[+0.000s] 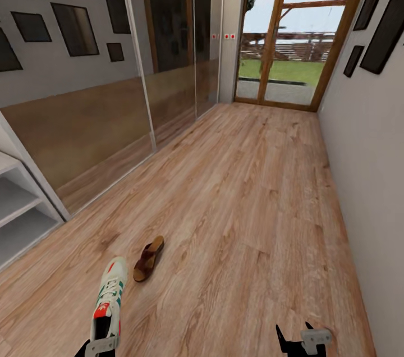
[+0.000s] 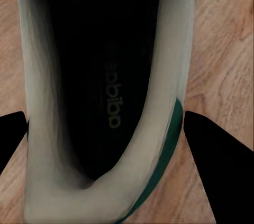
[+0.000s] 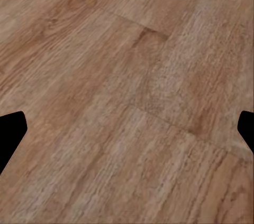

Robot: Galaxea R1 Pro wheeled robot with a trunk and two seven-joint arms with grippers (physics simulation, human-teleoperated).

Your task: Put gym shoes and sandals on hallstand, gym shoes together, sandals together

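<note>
left gripper [image 2: 106, 129]: closed, one finger on either side of the gym shoe [image 1: 110, 301] at its heel opening, pinching it
right gripper [image 1: 303, 340]: spread, nothing between its fingers, over bare planks
risk: held by the soft collar alone, the shoe could tilt and slip out, or get nudged into the sandal [image 1: 148, 257] just beside its toe
sandal: flat on the corridor floor [image 1: 252, 205], apart from the shoe
hallstand [image 1: 17, 205]: pale shelves at the left edge, still without shoes as far as visible
room: mirrored sliding doors left, glazed door at the far end, dark frames on both walls
</note>
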